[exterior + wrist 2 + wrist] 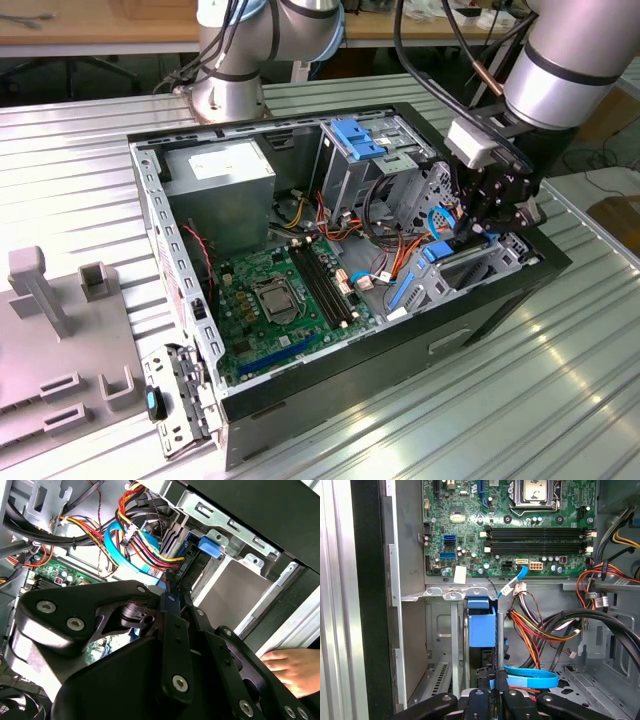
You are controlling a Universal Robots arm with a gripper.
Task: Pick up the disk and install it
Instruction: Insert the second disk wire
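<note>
The disk (482,625), a dark drive in a bright blue carrier frame, stands on edge in the metal drive cage (445,630) at the front of the open computer case (330,390). My gripper (495,687) reaches down into that cage, fingers drawn close together on the near end of the blue frame. In the exterior view the gripper (478,225) sits low inside the case on the exterior view's right, beside the blue cage parts (437,252). In the second wrist view the black fingers (175,625) meet at a narrow tip (172,592) among the wires.
Red, yellow and orange wire bundles (540,630) and a blue flat cable (530,677) crowd the cage's side. The motherboard (520,525) lies beyond. A person's hand (295,665) rests outside the case wall. A power supply (220,185) and an upper blue bay (355,140) sit farther back.
</note>
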